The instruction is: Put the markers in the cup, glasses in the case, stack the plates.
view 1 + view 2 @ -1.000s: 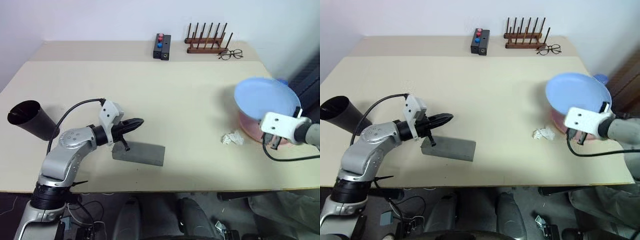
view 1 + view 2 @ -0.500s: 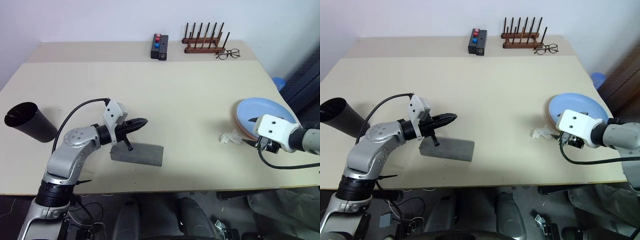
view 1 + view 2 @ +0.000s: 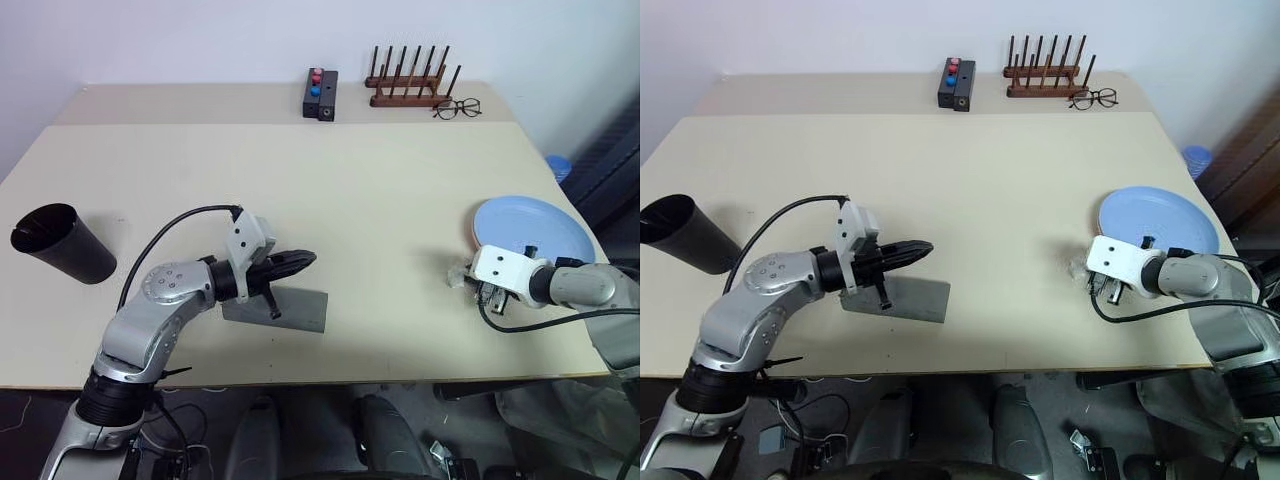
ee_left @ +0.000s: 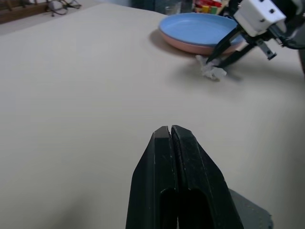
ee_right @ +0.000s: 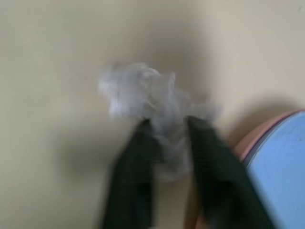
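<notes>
The left gripper [image 4: 170,130] hovered over the grey case [image 3: 300,310], jaws pressed together. The right gripper [image 5: 167,125] straddled a crumpled white scrap [image 5: 143,93] beside the stacked plates [image 3: 535,225]; whether its jaws gripped it was unclear

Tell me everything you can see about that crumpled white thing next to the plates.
The small crumpled white wad, paper or tissue by its look, lies on the beige table just left of the stacked plates, light blue round plate over pink plate. The right tool straddles it, black fingers on either side.
</notes>
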Controlling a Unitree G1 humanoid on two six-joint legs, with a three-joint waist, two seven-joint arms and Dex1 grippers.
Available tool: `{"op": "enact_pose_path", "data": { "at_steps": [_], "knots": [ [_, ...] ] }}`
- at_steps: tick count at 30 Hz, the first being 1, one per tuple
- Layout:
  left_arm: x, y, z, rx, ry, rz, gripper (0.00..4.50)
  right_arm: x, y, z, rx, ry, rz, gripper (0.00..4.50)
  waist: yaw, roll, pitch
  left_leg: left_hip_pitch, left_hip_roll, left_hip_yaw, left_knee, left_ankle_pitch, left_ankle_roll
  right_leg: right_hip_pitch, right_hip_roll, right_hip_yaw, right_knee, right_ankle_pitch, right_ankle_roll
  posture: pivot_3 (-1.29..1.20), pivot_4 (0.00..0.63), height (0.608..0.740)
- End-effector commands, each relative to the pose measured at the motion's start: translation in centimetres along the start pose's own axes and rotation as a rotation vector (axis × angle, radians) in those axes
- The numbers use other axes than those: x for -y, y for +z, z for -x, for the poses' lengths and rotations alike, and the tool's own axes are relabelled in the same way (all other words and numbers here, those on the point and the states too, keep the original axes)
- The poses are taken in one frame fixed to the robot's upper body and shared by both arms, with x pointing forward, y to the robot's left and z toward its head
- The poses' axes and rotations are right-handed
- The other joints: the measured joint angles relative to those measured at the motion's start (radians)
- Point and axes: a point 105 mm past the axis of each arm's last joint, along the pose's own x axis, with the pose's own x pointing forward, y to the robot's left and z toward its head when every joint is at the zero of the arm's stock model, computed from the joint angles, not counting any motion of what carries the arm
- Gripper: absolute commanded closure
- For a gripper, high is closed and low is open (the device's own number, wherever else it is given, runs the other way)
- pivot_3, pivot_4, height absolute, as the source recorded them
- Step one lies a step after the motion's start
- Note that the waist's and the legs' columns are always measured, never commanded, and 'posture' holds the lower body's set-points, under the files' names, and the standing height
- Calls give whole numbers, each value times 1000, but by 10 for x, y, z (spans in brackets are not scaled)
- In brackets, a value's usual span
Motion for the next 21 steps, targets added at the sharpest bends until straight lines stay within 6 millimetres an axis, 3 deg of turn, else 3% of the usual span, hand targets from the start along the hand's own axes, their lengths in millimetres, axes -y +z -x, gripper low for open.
{"op": "enact_pose_path", "data": {
  "at_steps": [1,3,7,12,16,19,21],
  "knots": [
    [5,8,-1,30,-12,-18,4500,11,5,4,21,-43,35,4439,-1,0,0,0,0,0,0,0,0,0,0,0,0,0,0,0,150,738],
    [5,9,-1,31,-10,-18,4500,19,12,9,53,-69,26,4439,-1,0,0,0,0,0,0,0,0,0,0,0,0,0,0,0,150,738],
    [1,8,0,33,16,-25,4500,54,22,25,74,-209,13,4439,-3,0,0,0,0,0,0,0,0,0,0,0,0,0,0,0,150,738],
    [-12,7,8,35,84,-36,4500,90,-8,51,-71,-330,27,4439,5,0,0,0,0,0,0,0,0,0,0,0,0,0,0,0,150,738],
    [-16,6,11,40,117,-36,4500,97,-40,56,-183,-351,26,4439,4,0,0,0,0,0,0,0,0,0,0,0,0,0,0,0,150,738],
    [-22,4,16,38,161,-47,4500,91,-50,51,-179,-314,-17,3620,-2,0,0,0,0,0,0,0,0,0,0,0,0,0,0,0,150,738],
    [-26,4,20,35,194,-53,4500,97,-49,50,-173,-346,-4,2671,-8,1,0,1,0,0,0,0,0,0,0,0,0,0,0,0,150,738]
  ]
}}
